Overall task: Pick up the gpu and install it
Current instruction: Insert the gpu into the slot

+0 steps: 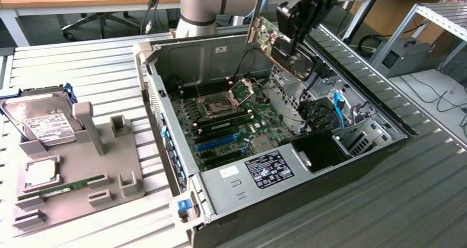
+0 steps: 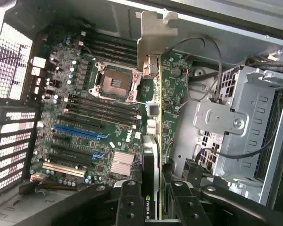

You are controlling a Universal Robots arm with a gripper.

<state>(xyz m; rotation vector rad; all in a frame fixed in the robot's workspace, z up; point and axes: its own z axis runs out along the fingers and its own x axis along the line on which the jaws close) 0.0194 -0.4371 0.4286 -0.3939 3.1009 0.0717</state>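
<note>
The gpu (image 1: 268, 36) hangs tilted over the open computer case (image 1: 241, 201), above the motherboard's far right part. My gripper (image 1: 293, 47) is opening on it from above. In the wrist view the gpu (image 2: 151, 160) is seen edge-on, with its silver end bracket (image 2: 153, 35) pointing away from me and its black cooler face between my fingers (image 2: 128, 202). My gripper (image 2: 153, 209) has a finger at each flat side of the card. The motherboard (image 2: 99, 117) lies below, and its blue slot (image 2: 78, 132) lies off to one side of the card.
The silver drive cage (image 2: 236, 122) and loose black cables (image 2: 212, 56) sit close beside the card. At the exterior view's left a grey fixture (image 1: 109, 166) carries a hard drive (image 1: 44, 119) and a RAM stick (image 1: 62, 187). Case walls ring the motherboard (image 1: 226, 122).
</note>
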